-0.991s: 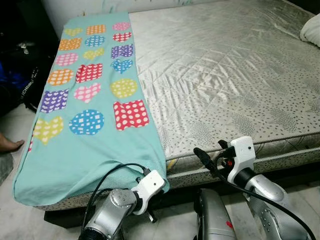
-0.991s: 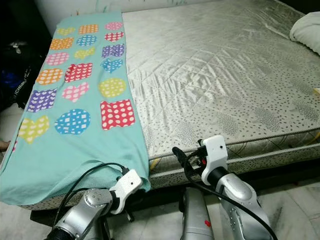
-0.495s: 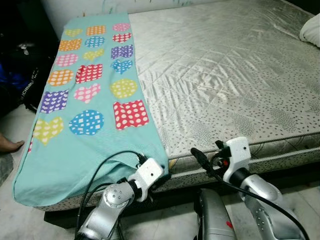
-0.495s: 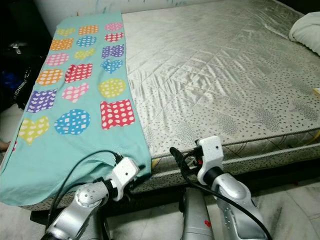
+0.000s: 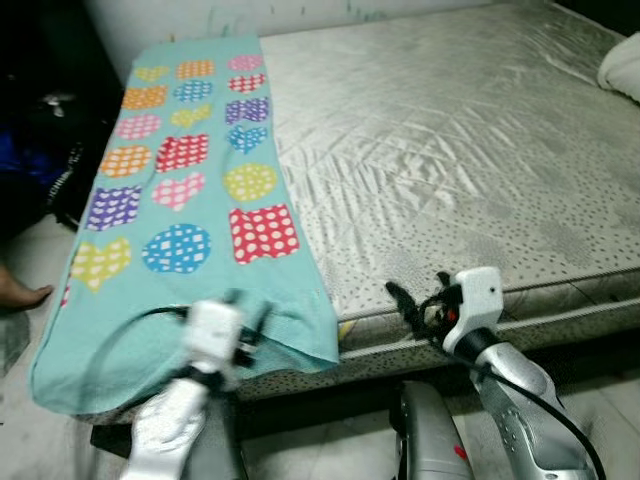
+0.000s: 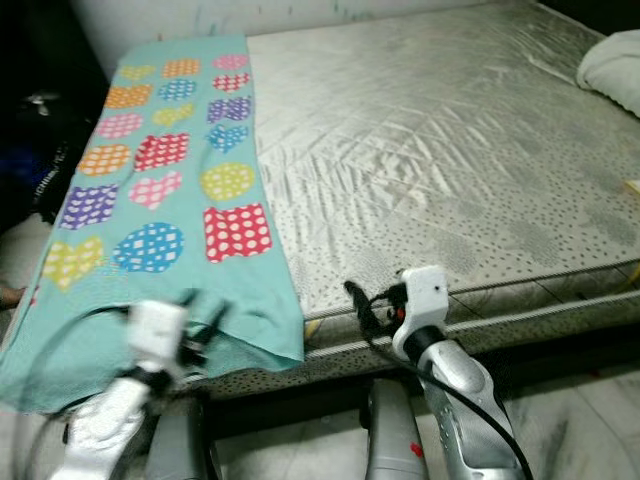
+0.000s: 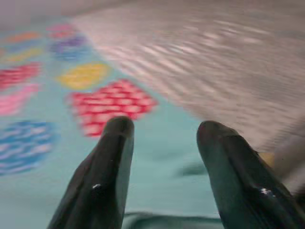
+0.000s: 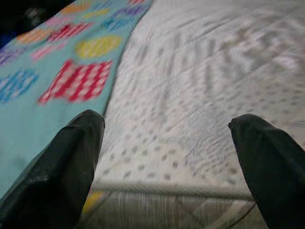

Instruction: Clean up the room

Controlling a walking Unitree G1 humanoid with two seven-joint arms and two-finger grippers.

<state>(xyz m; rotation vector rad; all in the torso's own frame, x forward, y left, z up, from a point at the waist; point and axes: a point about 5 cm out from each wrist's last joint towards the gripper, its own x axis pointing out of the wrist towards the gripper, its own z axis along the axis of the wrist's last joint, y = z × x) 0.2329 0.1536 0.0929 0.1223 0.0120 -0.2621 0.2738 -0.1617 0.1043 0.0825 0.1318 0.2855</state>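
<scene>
Apart from part of a word on a dark bag, no readable text, labels, brand names, numbers or signs appear anywhere in these views. The teal blanket [image 5: 190,200] on the bed [image 5: 450,150] carries only coloured dotted shapes, such as hearts, circles and squares, with no lettering. Some pale marks on a dark bag [image 5: 60,170] at the bed's left side are letters too blurred to read in full.

Bare foot [image 5: 22,292] on floor at bed's left; dark bags [image 5: 45,150] beside it.
</scene>
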